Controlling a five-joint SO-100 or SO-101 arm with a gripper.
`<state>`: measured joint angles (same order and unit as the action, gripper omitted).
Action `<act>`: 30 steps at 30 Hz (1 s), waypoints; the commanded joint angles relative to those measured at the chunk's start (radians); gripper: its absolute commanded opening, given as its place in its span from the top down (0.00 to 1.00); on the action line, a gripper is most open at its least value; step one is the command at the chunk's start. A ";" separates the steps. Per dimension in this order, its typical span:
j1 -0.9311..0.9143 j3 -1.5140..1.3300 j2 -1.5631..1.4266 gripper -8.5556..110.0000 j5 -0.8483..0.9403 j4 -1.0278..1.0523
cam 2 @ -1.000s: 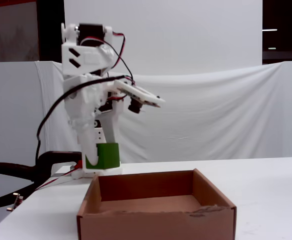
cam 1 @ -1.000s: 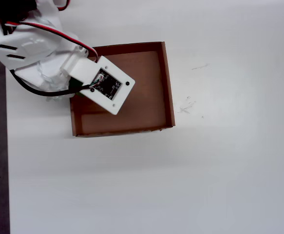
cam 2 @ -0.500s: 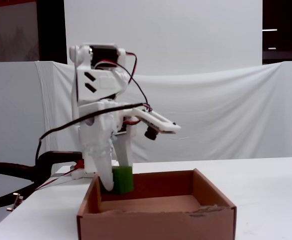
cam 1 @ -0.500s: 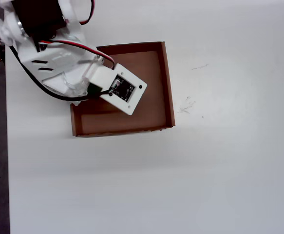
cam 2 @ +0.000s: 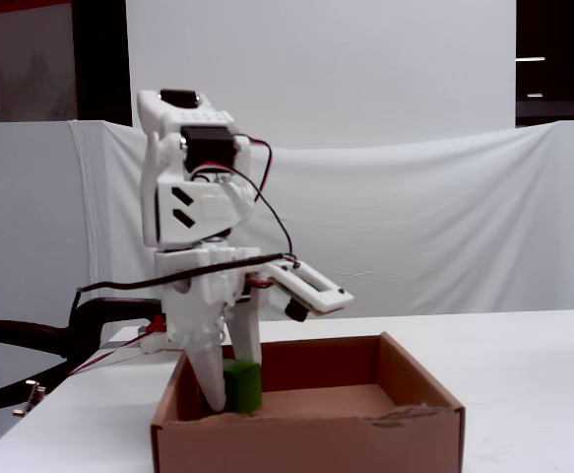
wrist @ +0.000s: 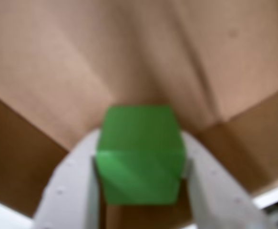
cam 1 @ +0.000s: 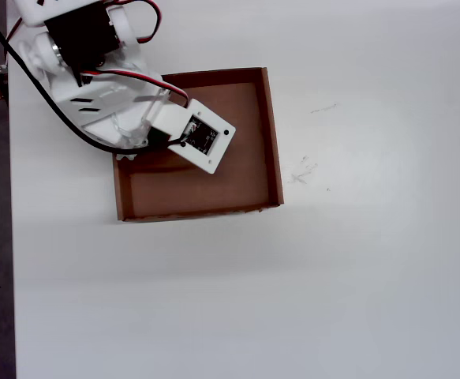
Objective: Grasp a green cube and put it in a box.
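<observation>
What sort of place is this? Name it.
Probably a makeshift robot test bench: a bare white table, a white sheet as backdrop, and a small arm lowering a cube into a box.

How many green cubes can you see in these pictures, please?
1: the green cube sits between the hand's fingers, low inside the box. The arm hides it in the overhead view.

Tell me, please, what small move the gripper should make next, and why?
Probably open the gripper and release. It is shut on the green cube, which is already below the box walls near the floor, so a drop should land inside.
</observation>
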<state>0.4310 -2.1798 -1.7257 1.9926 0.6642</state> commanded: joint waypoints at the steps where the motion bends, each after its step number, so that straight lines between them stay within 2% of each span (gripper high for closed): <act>1: 0.015 -0.011 -0.012 0.81 -0.005 -0.025; 6: 0.021 -0.041 -0.017 0.81 -0.009 -0.046; 10: 0.018 -0.052 -0.021 0.73 -0.009 -0.044; 17: -0.032 0.028 -0.107 0.72 -0.012 0.095; 20: -0.089 0.130 -0.155 0.72 -0.078 0.233; 24: -0.192 0.175 -0.290 0.72 -0.291 0.367; 30: -0.445 -0.084 -0.635 0.72 -0.399 0.482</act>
<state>0.0123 -2.2273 -2.3010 1.6061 1.1397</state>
